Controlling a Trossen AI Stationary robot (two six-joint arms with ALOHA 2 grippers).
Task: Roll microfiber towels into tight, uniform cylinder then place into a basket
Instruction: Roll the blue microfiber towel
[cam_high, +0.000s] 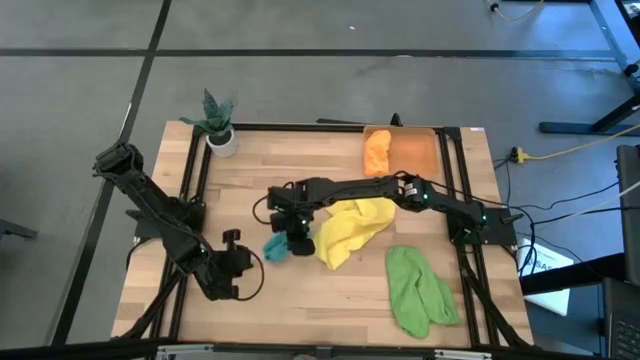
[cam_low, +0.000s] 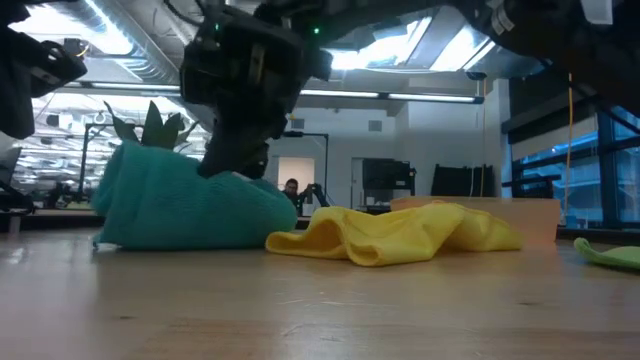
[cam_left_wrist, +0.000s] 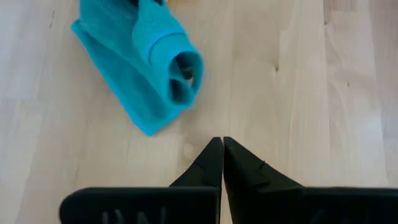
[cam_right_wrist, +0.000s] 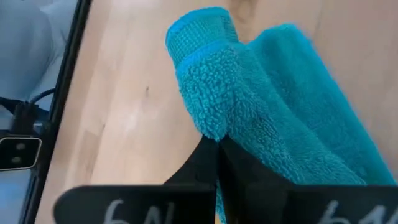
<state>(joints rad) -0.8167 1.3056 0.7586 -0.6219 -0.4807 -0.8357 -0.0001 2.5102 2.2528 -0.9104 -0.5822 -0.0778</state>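
Left gripper (cam_high: 232, 262), at 8 o'clock on the table, is pinched closed and empty. Teal towel (cam_high: 276, 246), partly rolled, lies just beside it; the right gripper (cam_high: 297, 235) is closed on its edge. Yellow towel (cam_high: 352, 228) at centre and green towel (cam_high: 415, 290) at 5 o'clock remain unrolled. Orange towel (cam_high: 376, 151) sits against the basket (cam_high: 414, 152) at 1 o'clock; whether inside, I cannot tell.

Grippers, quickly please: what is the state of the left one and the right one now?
Left gripper: closed, holding nothing, short of the teal towel.
Right gripper: closed on the teal towel.
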